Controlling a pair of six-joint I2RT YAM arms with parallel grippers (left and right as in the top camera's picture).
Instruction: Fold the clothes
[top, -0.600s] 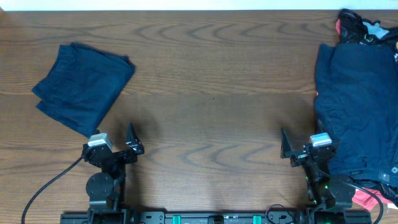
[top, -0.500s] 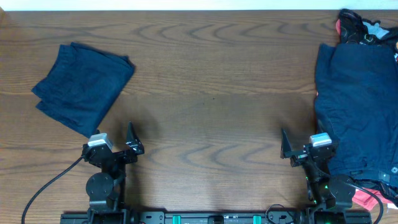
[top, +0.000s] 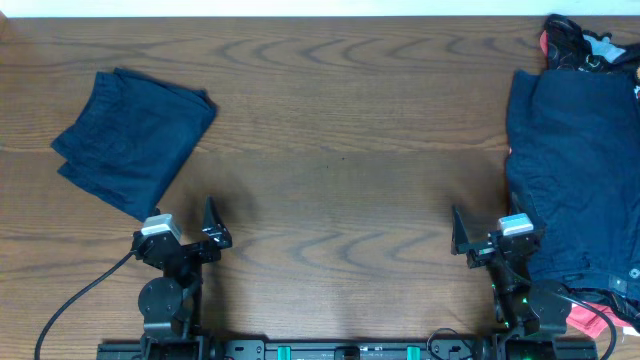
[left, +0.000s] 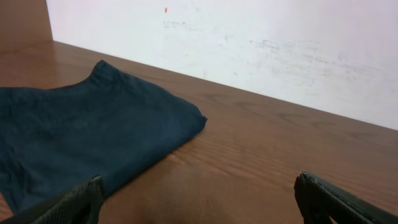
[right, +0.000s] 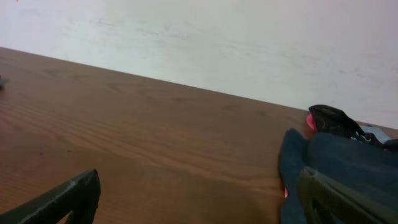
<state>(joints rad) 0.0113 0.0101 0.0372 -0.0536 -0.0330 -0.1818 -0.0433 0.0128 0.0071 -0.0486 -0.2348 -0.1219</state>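
Grippers (left: 199, 205) (right: 199, 202), two; folded garment (top: 135, 140), one; pile (top: 575, 170), one

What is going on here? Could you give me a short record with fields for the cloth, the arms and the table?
Setting: brown wooden table, white wall behind
Left side: folded navy garment, lying flat
Right side: loose navy clothes, unfolded, spread along the table edge
Far right corner: black and pink items, too bunched to identify
Left arm: left pincer open, empty, near the folded garment
Right arm: right pincer open, empty, beside the loose clothes
Progress: one piece looks folded, the rest not yet
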